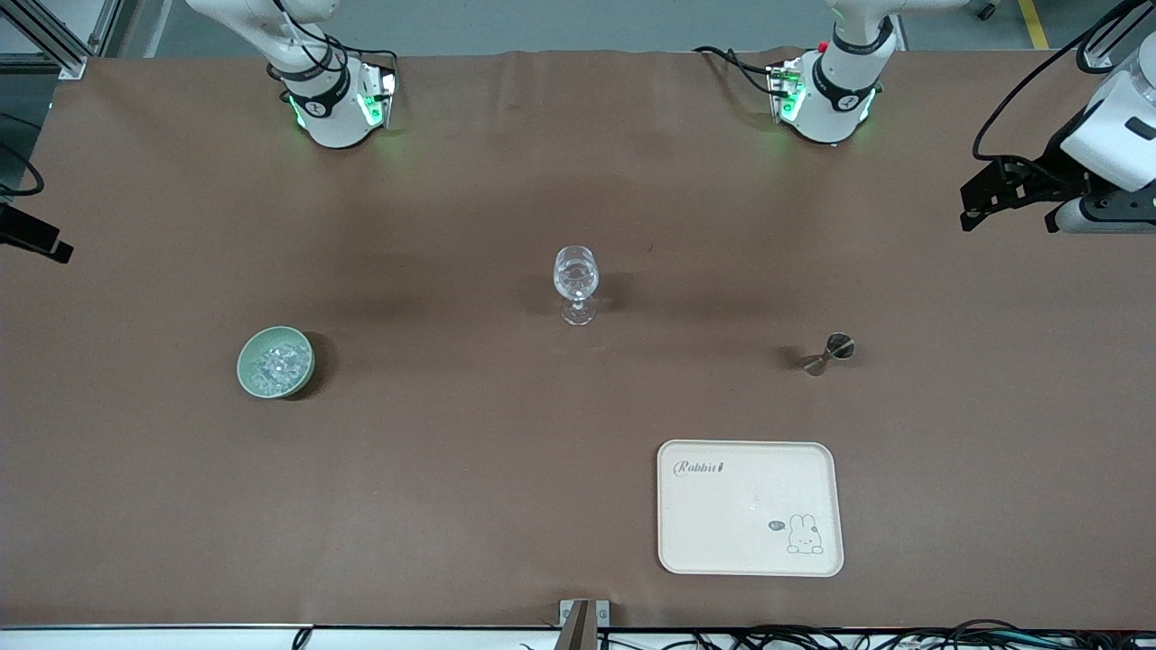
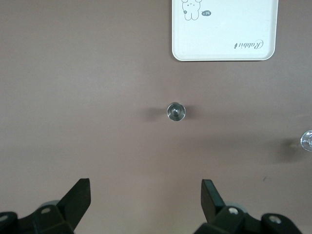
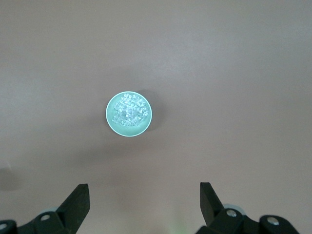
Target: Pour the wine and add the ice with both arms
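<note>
A clear stemmed glass [image 1: 576,273] stands mid-table. A pale green bowl [image 1: 246,372] holding several clear ice chunks [image 1: 276,361] sits toward the right arm's end; it shows in the right wrist view [image 3: 115,126] with the ice [image 3: 129,111]. A small metal jigger [image 1: 828,353] stands toward the left arm's end and shows in the left wrist view [image 2: 176,111]. My left gripper [image 2: 145,187] is open and empty, high above the table short of the jigger; it shows in the front view [image 1: 1007,203]. My right gripper [image 3: 144,191] is open and empty, high above the table near the bowl.
A cream tray [image 1: 750,542] with a rabbit print lies nearer the front camera than the jigger; it also shows in the left wrist view [image 2: 224,48]. The glass's edge shows in the left wrist view [image 2: 307,140]. A brown cloth covers the table.
</note>
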`<state>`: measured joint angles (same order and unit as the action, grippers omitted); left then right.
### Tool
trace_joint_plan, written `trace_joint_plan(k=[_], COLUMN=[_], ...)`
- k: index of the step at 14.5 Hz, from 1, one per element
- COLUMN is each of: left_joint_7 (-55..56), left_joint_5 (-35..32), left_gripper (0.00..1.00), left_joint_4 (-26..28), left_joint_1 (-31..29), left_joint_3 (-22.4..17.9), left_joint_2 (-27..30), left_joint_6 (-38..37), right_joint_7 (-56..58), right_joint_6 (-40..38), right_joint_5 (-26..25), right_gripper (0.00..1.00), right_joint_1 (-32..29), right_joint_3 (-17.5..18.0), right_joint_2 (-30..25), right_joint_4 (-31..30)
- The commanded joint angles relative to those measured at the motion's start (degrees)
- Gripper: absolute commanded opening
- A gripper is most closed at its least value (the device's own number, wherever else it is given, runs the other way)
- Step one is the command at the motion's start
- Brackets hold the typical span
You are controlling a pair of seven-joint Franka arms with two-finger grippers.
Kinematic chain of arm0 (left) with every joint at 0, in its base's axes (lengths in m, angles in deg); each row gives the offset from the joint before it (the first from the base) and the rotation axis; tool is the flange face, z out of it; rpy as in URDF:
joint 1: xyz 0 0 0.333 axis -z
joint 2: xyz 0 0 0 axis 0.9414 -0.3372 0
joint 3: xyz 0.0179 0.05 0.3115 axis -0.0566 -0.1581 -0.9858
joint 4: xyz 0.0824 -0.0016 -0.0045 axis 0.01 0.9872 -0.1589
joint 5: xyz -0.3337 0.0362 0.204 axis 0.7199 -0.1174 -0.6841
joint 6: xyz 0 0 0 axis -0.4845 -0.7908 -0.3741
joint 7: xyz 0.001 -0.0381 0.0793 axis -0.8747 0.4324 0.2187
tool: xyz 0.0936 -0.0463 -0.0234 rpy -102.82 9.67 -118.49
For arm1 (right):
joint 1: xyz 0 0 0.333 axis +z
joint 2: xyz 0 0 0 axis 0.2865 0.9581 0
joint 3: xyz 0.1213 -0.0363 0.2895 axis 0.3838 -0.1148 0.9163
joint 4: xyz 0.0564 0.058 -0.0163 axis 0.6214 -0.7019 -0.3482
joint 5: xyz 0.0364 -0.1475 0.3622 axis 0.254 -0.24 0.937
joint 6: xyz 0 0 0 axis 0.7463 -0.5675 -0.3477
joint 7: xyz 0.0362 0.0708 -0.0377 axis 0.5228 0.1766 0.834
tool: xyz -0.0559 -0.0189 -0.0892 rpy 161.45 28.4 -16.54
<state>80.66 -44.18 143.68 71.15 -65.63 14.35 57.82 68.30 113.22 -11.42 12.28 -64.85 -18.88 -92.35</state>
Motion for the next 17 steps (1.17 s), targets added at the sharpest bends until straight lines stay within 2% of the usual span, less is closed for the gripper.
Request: trace_joint_plan(k=[1,4,7,11,13,17], left_joint_7=[-0.92,-1.10,-1.01,-6.89,-6.37,-5.07], left_joint_5=[-0.50,-0.49,-0.49,-0.50,0.47,6.07], left_gripper=[1.00,1.00,1.00,1.00,1.00,1.00], left_joint_4=[-1.40,-1.48,-4.02,-4.82,-4.65,-4.21], left_joint_1=[0.03,-0.15,-0.93,-6.64,-9.28,-13.84], left_joint_3=[-0.14,-0.23,-0.84,-1.02,-0.93,-0.93], left_joint_2=[-0.64,-0.72,-4.13,-10.20,-12.31,-17.06], left_joint_6=[-0.66,-0.66,-0.66,-0.57,-0.66,-0.66], right_joint_7=[0.70,0.70,0.61,0.53,0.26,0.26], right_joint_6=[-0.21,0.58,-0.03,0.05,0.05,0.67], right_joint_5=[-0.52,-0.34,-0.34,-0.43,-0.34,-0.43], right_gripper=[1.00,1.00,1.00,1.00,1.00,1.00], right_joint_1=[-0.56,-0.47,-0.12,0.24,0.41,0.76], right_joint_3=[0.61,0.70,0.96,1.05,1.05,1.05], right_joint_2=[-0.52,-0.43,-0.43,-0.52,-0.43,-0.43], right_joint_4=[-0.33,-0.33,-0.34,-0.25,-0.25,-0.33])
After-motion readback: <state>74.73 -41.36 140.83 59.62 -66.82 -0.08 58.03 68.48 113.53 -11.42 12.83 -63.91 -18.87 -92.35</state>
